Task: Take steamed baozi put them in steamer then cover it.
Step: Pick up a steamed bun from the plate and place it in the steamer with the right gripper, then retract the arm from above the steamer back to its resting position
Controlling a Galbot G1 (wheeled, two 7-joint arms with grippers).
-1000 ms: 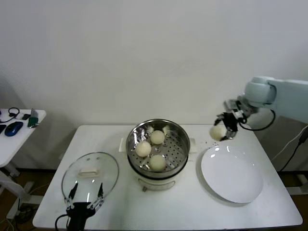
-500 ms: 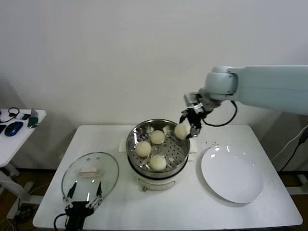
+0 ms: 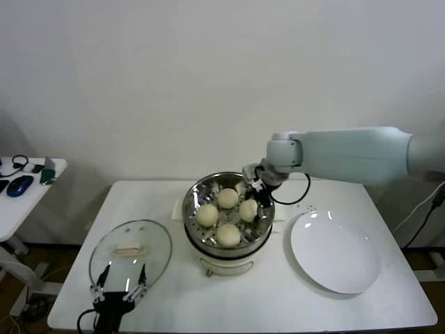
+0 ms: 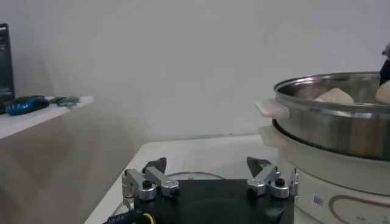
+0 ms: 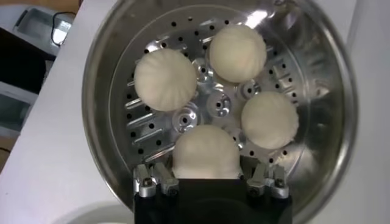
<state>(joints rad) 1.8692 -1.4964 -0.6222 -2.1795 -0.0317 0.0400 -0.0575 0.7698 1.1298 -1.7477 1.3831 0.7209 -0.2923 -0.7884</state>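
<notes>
The right end effector has swung in from over the white plate, now empty, carrying the fourth baozi down into the steamer, still pinching it beside the other three. Once it lets go, only the cover remains, lying on the surface just ahead of the left end effector, fingers spread

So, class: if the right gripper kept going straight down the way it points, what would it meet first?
The right gripper, shut on a baozi, would likely press it onto the steamer's perforated floor.
</notes>
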